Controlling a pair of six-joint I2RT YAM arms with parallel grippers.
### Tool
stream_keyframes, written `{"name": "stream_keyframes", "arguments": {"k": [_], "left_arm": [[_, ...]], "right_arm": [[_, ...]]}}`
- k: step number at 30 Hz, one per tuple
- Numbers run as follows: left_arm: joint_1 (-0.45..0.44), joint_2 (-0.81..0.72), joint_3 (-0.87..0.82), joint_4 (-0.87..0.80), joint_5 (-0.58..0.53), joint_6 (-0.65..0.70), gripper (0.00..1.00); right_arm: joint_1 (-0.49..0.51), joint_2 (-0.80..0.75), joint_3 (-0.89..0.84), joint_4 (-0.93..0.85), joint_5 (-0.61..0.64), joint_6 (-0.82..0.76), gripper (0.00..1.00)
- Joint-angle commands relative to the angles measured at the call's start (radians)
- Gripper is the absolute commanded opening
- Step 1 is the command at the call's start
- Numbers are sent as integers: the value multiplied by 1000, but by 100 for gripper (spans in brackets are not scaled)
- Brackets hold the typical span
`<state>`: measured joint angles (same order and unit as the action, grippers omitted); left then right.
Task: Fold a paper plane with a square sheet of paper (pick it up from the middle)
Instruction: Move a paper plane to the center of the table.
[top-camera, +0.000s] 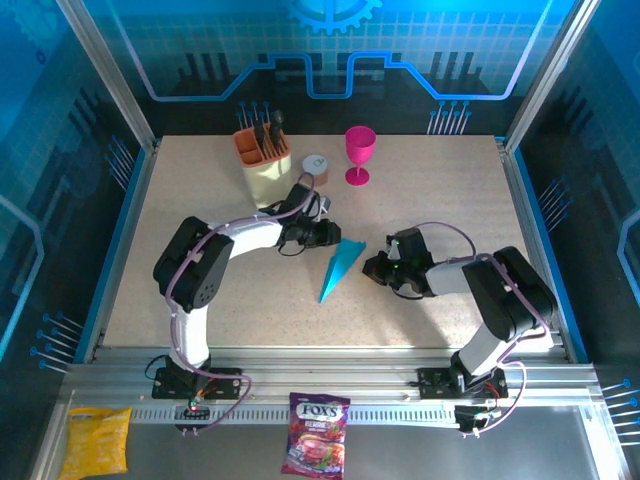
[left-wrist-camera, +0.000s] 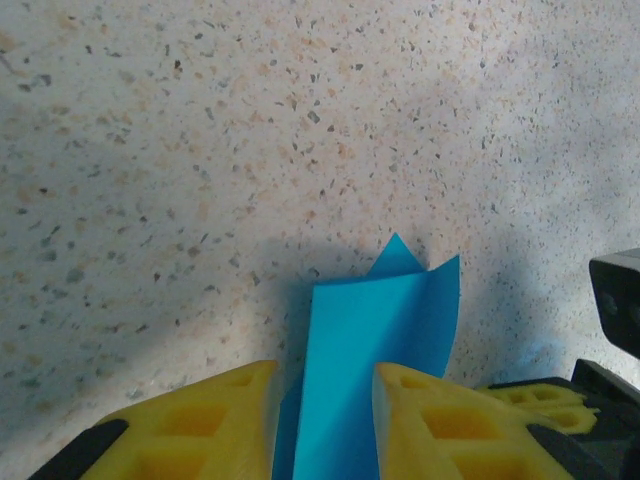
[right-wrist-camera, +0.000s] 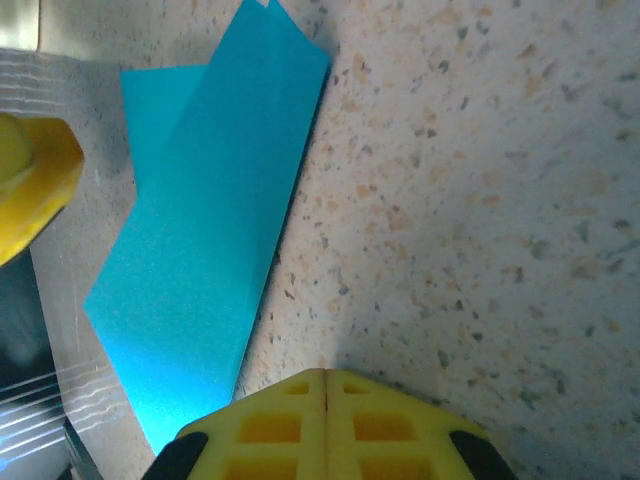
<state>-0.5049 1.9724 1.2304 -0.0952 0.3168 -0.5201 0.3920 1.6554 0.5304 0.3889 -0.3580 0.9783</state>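
Candy bag (top-camera: 316, 433) nearest; holder (top-camera: 268, 183) holds dark utensils (top-camera: 270, 128); paper plane (top-camera: 340, 268) mid-table.

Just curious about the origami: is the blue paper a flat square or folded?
Folded. From above, the paper plane is a slim pointed dart; the wrist views show overlapping layers.

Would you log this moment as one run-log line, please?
paper plane: on table; left gripper: jaws open astride it; right gripper: jaws shut, empty
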Motion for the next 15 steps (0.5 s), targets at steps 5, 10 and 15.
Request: {"name": "stream_keyframes", "arguments": {"k": [5,10,15], "left_arm": [[-1,75,59,-53,58,13,31],[-22,84,60,-49,80,24,31],[-47,51,26,-14,91,13,30]], "right_arm": [[30,97,22,116,-29,36,0],[33,122,17,139,-30,43,0],[34,145,11,166,-35,53,0]]}}
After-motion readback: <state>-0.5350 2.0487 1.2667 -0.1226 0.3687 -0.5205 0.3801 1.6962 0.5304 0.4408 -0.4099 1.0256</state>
